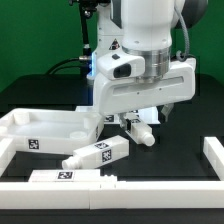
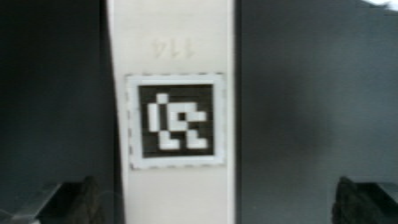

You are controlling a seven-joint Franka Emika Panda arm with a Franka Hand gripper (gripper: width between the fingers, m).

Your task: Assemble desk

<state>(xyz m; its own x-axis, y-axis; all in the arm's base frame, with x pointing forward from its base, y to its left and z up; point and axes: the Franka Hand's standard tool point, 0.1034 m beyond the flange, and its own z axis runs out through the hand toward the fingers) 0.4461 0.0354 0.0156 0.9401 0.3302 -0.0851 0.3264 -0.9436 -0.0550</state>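
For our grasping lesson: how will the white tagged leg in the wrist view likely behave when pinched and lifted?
The leg looks like a straight, solid bar, so probably stiff. Its flat faces suggest sliding, not rolling, if pushed. Smooth plastic might slip between the open fingers.

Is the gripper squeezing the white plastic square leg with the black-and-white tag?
No, the gripper is open, with dark gaps between its fingers and the white plastic leg.

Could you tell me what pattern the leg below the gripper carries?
White leg, black-and-white square tag; the wrist view shows it best.
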